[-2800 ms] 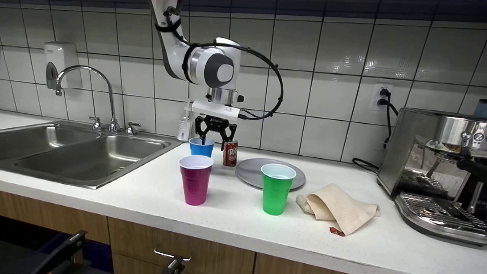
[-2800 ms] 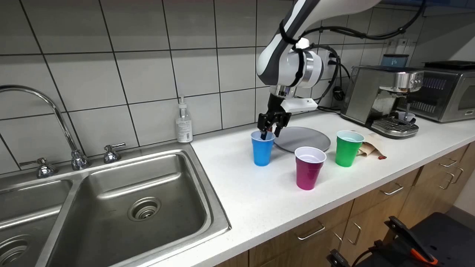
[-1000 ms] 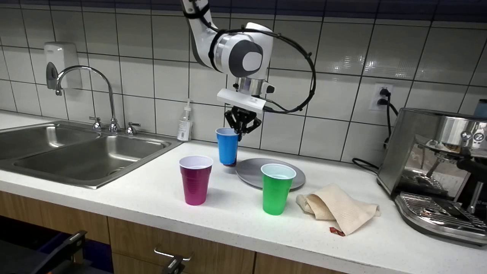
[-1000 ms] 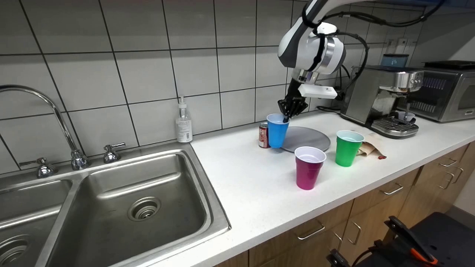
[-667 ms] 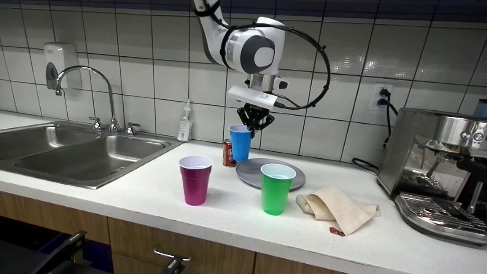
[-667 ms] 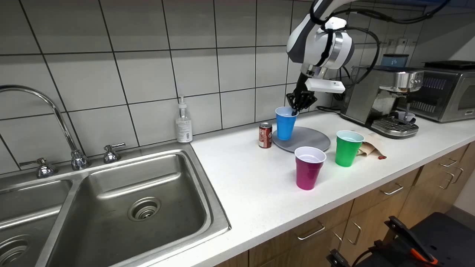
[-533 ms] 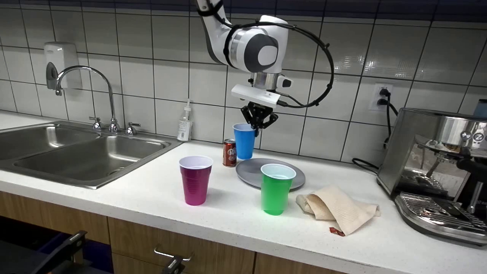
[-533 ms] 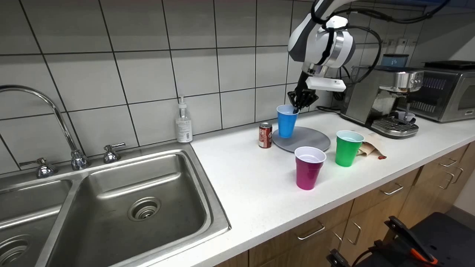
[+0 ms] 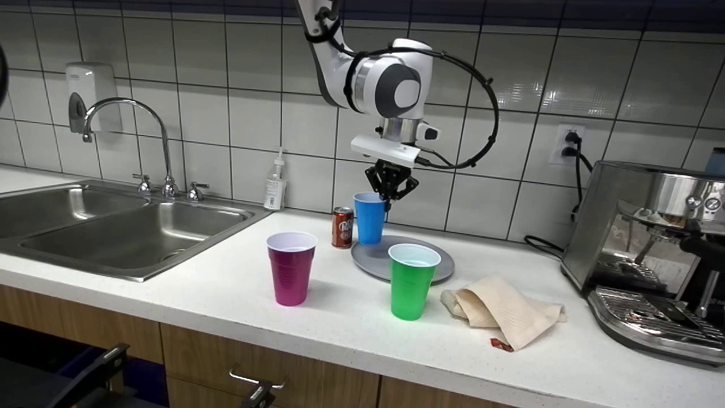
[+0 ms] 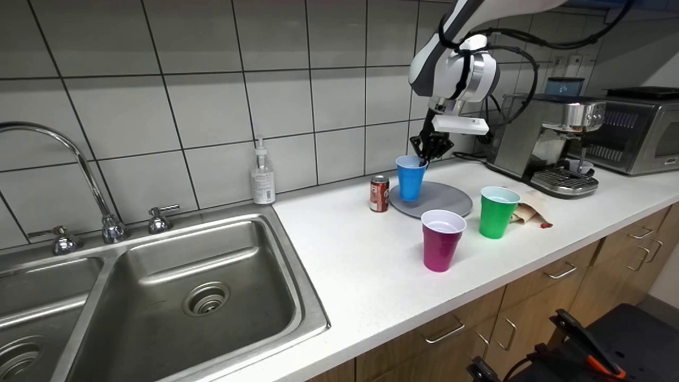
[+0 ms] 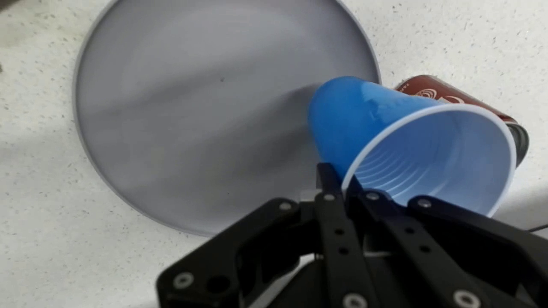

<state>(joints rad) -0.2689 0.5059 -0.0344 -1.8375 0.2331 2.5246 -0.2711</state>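
The tool [image 11: 339,182] is clenched on the rim of the blue cup [image 11: 411,141], whose body reaches down just beside it. Below the tool is the gray plate [image 11: 192,119], cut off at the top of the wrist view; whether the cup's base touches it is hard to tell. Near the tool stands the red can [image 9: 342,228], partly hidden behind the cup in that view.

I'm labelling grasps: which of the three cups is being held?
The blue cup: the end effector pinches it, while the purple cup and green cup stand on the counter.
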